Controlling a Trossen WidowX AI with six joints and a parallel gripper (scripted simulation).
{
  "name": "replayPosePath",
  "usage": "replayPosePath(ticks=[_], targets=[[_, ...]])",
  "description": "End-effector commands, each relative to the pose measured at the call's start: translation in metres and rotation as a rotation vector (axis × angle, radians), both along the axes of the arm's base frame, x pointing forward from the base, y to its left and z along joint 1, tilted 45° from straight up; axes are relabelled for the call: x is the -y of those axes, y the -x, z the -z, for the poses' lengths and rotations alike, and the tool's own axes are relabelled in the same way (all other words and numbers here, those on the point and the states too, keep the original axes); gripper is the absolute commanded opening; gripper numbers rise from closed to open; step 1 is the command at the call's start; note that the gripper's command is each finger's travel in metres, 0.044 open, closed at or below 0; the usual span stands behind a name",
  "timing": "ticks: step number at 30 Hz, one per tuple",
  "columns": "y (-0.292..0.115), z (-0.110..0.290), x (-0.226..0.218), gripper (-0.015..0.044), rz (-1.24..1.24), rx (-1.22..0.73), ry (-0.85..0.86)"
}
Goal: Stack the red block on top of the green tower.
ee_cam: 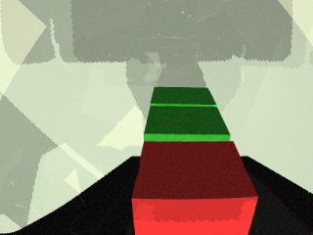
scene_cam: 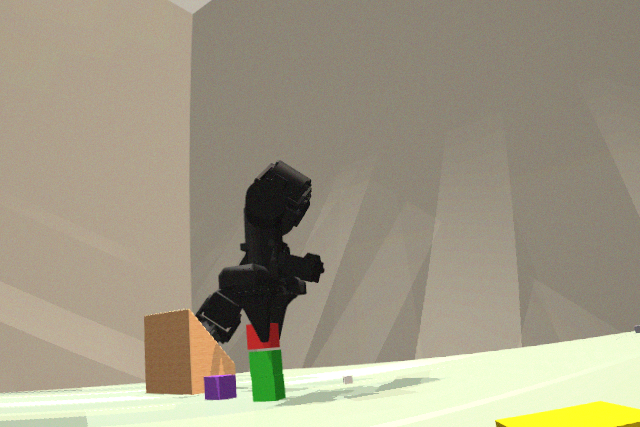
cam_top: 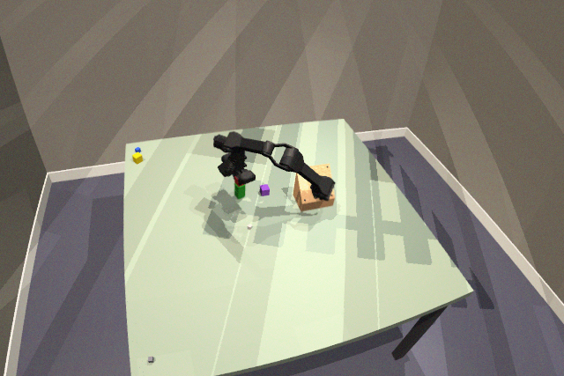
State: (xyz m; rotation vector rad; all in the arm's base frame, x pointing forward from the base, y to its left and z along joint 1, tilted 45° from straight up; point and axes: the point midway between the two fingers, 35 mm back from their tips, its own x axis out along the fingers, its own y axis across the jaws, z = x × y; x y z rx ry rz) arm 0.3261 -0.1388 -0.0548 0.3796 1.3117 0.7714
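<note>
Pale table (cam_top: pixel 318 271): my gripper (scene_cam: pixel 263 331) clamps the red block (scene_cam: pixel 262 342) just over the tower (scene_cam: pixel 266 374); a skewed release could topple it.

A black end effector (scene_cam: pixel 264 328) holds a bright red block (scene_cam: pixel 263 338) above the green tower (scene_cam: pixel 267 375), near a purple cube (scene_cam: pixel 220 387), a tan wooden wedge (scene_cam: pixel 173 352) and a yellow cube (cam_top: pixel 137 158) on the pale green surface (cam_top: pixel 291 281).
</note>
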Motion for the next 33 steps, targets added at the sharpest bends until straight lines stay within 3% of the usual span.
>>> replayPosePath(ticks=[1,18,33], targets=[[-0.0012,0.0024,-0.0029,0.0000,0.006,0.002,-0.002],[-0.0012,0.0014,-0.0018,0.0000,0.006,0.001,-0.002],[-0.0007,0.0028,-0.0035,0.0394,-0.002,0.001,0.000]])
